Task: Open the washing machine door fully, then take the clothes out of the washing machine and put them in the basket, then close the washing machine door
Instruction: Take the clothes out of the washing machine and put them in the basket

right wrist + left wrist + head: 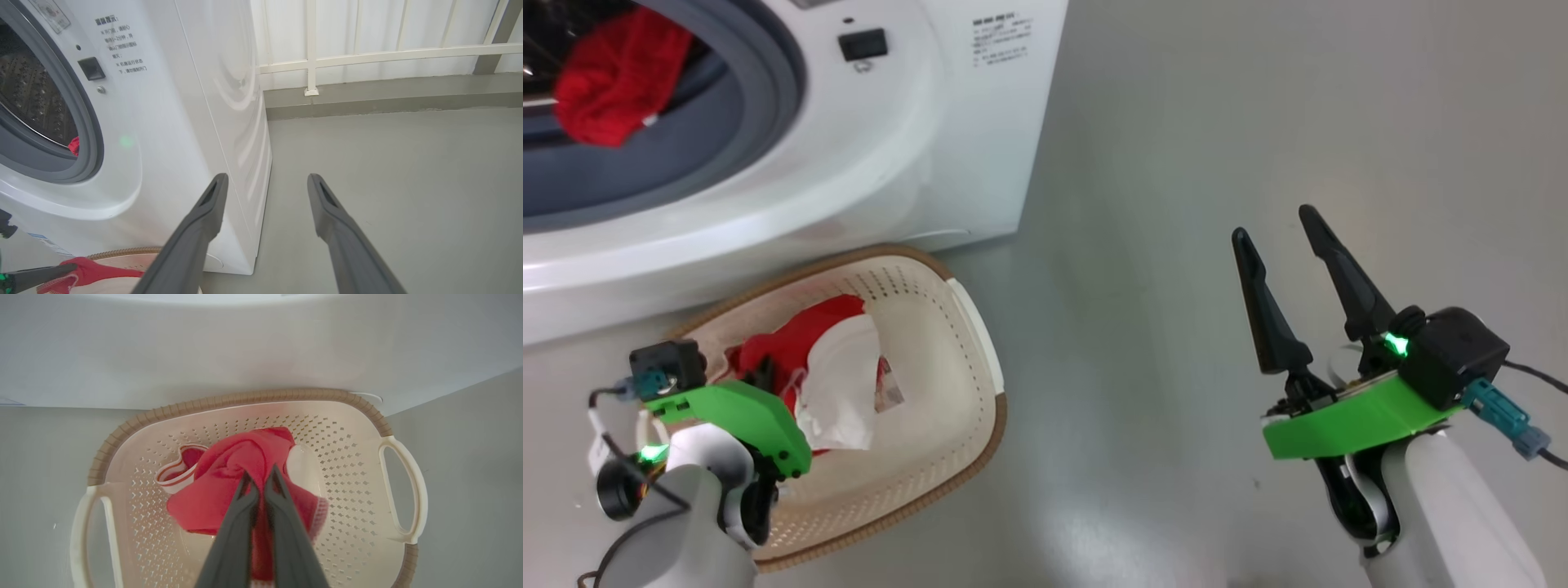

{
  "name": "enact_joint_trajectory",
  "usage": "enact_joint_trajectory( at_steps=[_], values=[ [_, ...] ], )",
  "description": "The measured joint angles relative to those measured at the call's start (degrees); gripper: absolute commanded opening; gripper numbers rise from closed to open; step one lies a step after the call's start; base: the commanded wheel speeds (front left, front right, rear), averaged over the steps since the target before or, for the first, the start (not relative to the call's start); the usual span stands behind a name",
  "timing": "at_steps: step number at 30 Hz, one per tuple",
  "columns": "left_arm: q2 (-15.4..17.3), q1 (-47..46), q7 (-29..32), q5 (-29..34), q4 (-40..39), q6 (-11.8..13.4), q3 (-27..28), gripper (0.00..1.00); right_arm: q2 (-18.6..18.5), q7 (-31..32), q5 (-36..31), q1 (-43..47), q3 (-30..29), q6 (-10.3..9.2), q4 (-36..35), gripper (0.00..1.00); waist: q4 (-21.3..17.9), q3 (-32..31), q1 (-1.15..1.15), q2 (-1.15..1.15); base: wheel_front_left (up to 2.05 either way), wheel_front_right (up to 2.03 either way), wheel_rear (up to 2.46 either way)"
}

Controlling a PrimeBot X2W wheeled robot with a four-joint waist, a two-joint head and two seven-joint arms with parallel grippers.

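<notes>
Washing machine (pixel 874 163), upper left, held one red garment (pixel 617 77) in its drum. Below, over the basket (pixel 947 343), your left gripper (pixel 260 471) pinched the clothes (pixel 220 486); your right gripper (pixel 1274 223), lower right, stood wide, empty. Unloading step: you next needed to release, then fetch that garment.

Laundry corner, white washing machine (pixel 171 106), bare grey floor (pixel 408 183), pale panelled wall (pixel 367 28)

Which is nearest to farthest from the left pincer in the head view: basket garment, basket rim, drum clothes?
1. The red garment, down in the basket, pinched by the left pincer.
2. The basket rim, ringing that garment.
3. The red clothes, up in the drum.
</notes>
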Motion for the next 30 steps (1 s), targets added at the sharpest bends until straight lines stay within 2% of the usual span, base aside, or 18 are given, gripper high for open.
enact_joint_trajectory(
  at_steps=[8, 12, 22, 23, 25, 26, 30],
  values=[
    [-0.19, -4.60, 1.29, -0.90, 10.35, -1.03, -0.16, 0.00, -0.01, 0.00, 0.56, -2.70, 0.76, 0.00, -0.73, 1.00, -0.93, 3.20, 0.00, 0.00, 0.00, 0.00, 0.00],
    [-0.37, -6.62, 2.10, -1.88, 14.92, -2.58, 0.03, 0.00, 0.01, 0.00, 1.02, -3.19, 1.68, 0.00, -0.91, 1.00, -1.31, 4.66, 0.00, 0.00, 0.00, 0.00, 0.00],
    [-1.05, -9.06, 1.12, -2.33, 18.68, -3.96, -0.81, 0.00, -0.01, 0.00, 1.94, -5.04, 1.71, 0.00, -1.03, 1.00, -2.34, 5.65, 0.00, 0.00, 0.00, 0.00, 0.00],
    [-1.05, -9.06, 0.65, -2.33, 18.79, -3.96, -0.99, 0.09, -0.01, 0.00, 1.94, -5.11, 1.66, 0.00, -1.01, 1.00, -2.34, 5.40, 0.00, 0.00, 0.00, 0.00, 0.00],
    [-1.04, -9.06, -0.87, -2.26, 18.94, -3.93, -1.22, 0.53, -0.01, 0.00, 1.94, -5.11, 1.49, 0.00, -0.88, 1.00, -2.30, 4.78, 0.00, 0.00, 0.00, 0.00, 0.00],
    [-1.04, -9.06, -1.76, -2.05, 19.02, -3.93, -1.36, 1.00, -0.01, 0.00, 1.96, -5.11, 1.37, 0.00, -0.82, 1.00, -2.26, 4.42, 0.00, 0.00, 0.00, 0.00, 0.00],
    [-1.07, -8.94, -4.94, -1.25, 19.20, -3.92, -2.19, 1.00, -0.01, 0.00, 1.94, -5.03, 0.97, 0.00, -0.37, 1.00, -2.01, 2.57, 0.00, 0.00, 0.00, 0.00, 0.00]
  ],
)
